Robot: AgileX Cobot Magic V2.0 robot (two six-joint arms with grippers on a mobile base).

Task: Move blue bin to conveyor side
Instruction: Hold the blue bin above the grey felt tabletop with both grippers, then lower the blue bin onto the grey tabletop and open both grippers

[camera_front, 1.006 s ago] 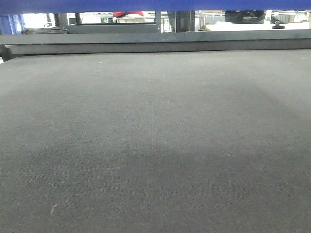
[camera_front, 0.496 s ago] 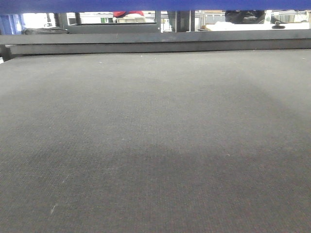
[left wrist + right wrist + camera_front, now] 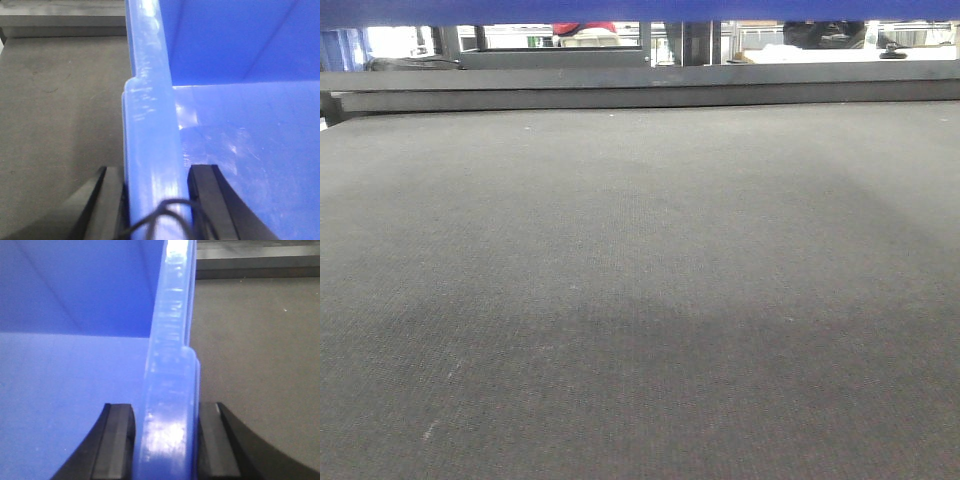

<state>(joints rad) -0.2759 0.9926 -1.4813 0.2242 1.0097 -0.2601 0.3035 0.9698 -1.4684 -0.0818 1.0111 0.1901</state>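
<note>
Left wrist view: the left gripper, two black fingers, is clamped on the thick rolled rim of the large rectangular glossy royal-blue plastic bin, one finger outside the wall and one inside. A thin black cable loops across the rim between the fingers. To the left of the wall lies the wide flat dark grey woven conveyor belt, bounded at the far end by a dark metal frame. To the right, the bin's smooth blue interior is visible.

Front-facing view: the conveyor fills nearly the whole frame, its fine weave running to the dark metal frame at the back. A narrow blue band of the bin spans the top edge, above the belt; neither gripper shows here.

Right wrist view: the right gripper mirrors the left, its black fingers closed on the opposite rim of the bin, one finger on either side of the wall. Blue interior lies to the left of this wall, the grey belt to the right.
</note>
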